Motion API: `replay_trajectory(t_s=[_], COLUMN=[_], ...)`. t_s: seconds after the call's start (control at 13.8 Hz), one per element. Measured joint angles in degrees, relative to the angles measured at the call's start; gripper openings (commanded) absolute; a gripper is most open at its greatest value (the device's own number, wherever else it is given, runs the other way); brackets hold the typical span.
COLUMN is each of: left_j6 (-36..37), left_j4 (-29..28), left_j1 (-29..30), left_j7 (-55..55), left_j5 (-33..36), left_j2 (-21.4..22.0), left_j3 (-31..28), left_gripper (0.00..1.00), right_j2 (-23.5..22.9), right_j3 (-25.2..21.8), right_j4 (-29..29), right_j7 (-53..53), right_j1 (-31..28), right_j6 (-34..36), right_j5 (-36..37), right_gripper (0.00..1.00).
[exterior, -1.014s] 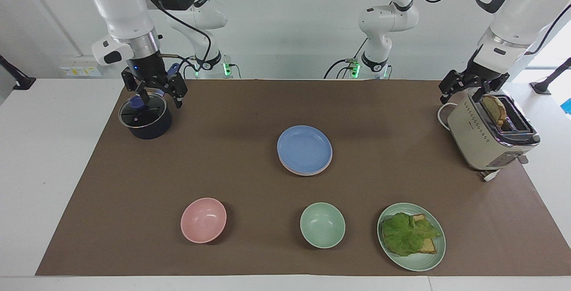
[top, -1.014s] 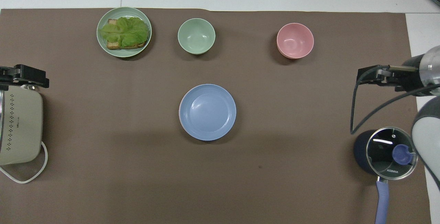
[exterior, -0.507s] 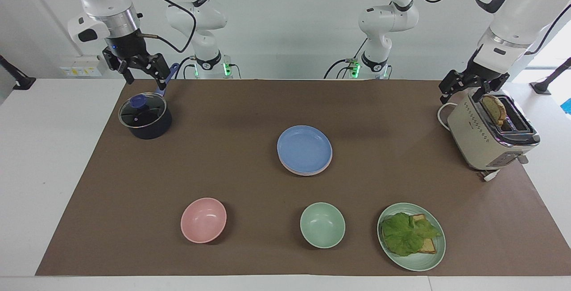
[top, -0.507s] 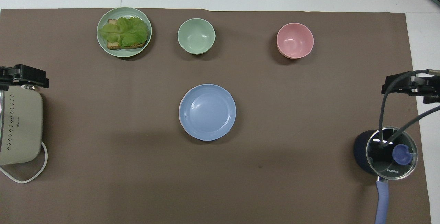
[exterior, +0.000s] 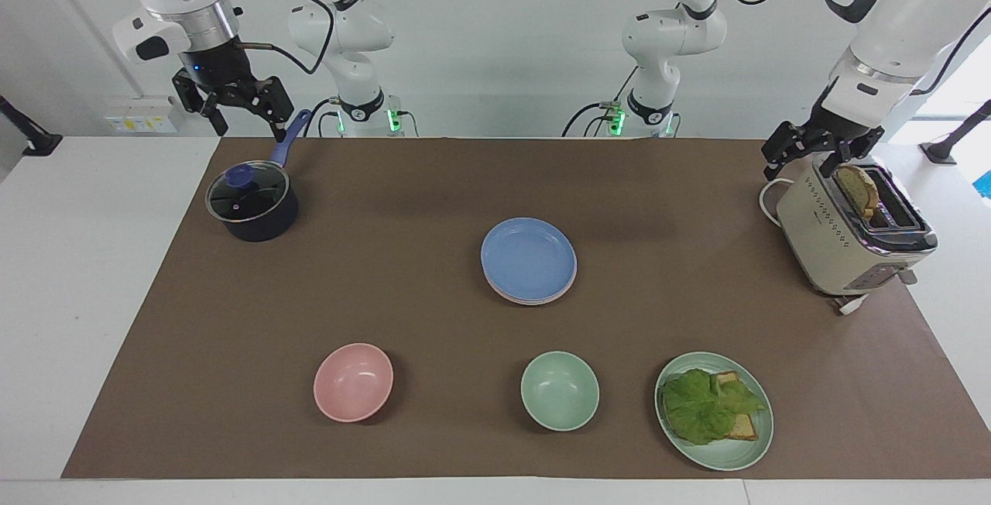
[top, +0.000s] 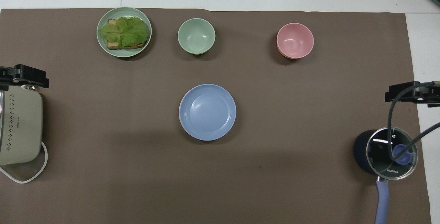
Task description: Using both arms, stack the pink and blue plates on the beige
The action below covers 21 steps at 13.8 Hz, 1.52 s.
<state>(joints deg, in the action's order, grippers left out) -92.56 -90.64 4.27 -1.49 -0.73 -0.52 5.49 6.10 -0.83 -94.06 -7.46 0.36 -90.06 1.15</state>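
Mid-counter, blue plate (exterior: pixel 529 258) is seated on pink plate (exterior: pixel 542 297); beige is hidden, presumably beneath. Left end effector (exterior: pixel 809 150) by toaster (exterior: pixel 850 238), right end effector (exterior: pixel 236 106) above pot (exterior: pixel 252 203): both released, parked clear.

You get one high view facing the robots, one steep overhead; both share the whole counter (exterior: pixel 433 180)

The blue plate (exterior: pixel 529 258) sat flat atop the stack at mid-counter, the pink plate (exterior: pixel 571 285) showing only as a rim beneath it, beige one unseen.
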Motion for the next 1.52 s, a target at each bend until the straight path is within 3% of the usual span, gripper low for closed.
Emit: replay_trajectory(t_s=[1.52], left_j6=[0.0], left_j4=[0.0], left_j1=[0.0], left_j7=[0.0], left_j5=[0.0], left_j2=[0.0], left_j3=[0.0], left_gripper=[1.00], right_j2=[0.3], right_j3=[-0.3], right_j4=[0.0], right_j7=[2.8], right_j1=[0.0], right_j6=[2.0], right_j5=[0.0], right_gripper=[1.00])
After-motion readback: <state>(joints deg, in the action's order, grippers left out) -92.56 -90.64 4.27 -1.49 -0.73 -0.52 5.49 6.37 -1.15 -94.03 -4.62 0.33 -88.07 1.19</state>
